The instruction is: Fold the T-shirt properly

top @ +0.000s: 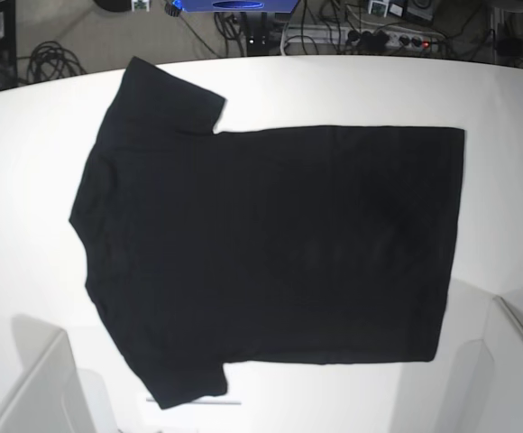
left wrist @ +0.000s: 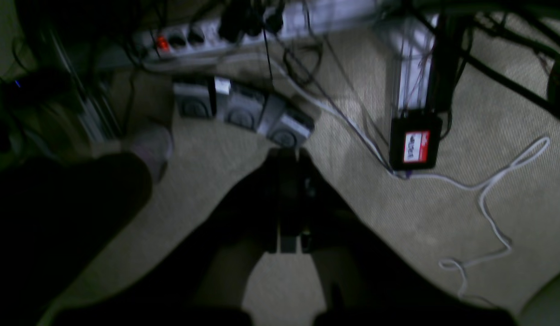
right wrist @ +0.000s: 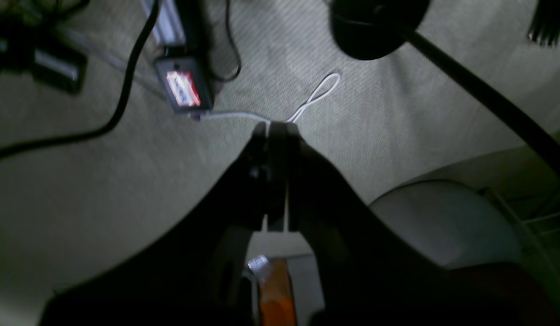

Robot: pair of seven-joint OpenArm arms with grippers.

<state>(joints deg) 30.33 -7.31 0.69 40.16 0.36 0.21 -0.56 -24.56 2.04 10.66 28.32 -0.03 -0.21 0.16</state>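
The black T-shirt [top: 270, 244] lies spread flat on the white table [top: 505, 99] in the base view, plain side up. Its collar is to the left, its hem to the right, and one sleeve points to the far left and one to the near left. Only the tips of both grippers show at the top edge of the base view. In the left wrist view my left gripper [left wrist: 287, 156] is shut and empty, hanging over carpeted floor. My right gripper [right wrist: 276, 129] is likewise shut with nothing in it, above the floor in the right wrist view. The T-shirt appears in neither wrist view.
White arm parts [top: 36, 388] sit at the table's near corners. On the floor lie a power strip [left wrist: 207, 36], grey foot pedals [left wrist: 243, 111], a black box with a red label [left wrist: 415, 146], a white cable [left wrist: 493, 199] and a black lamp base [right wrist: 375, 27].
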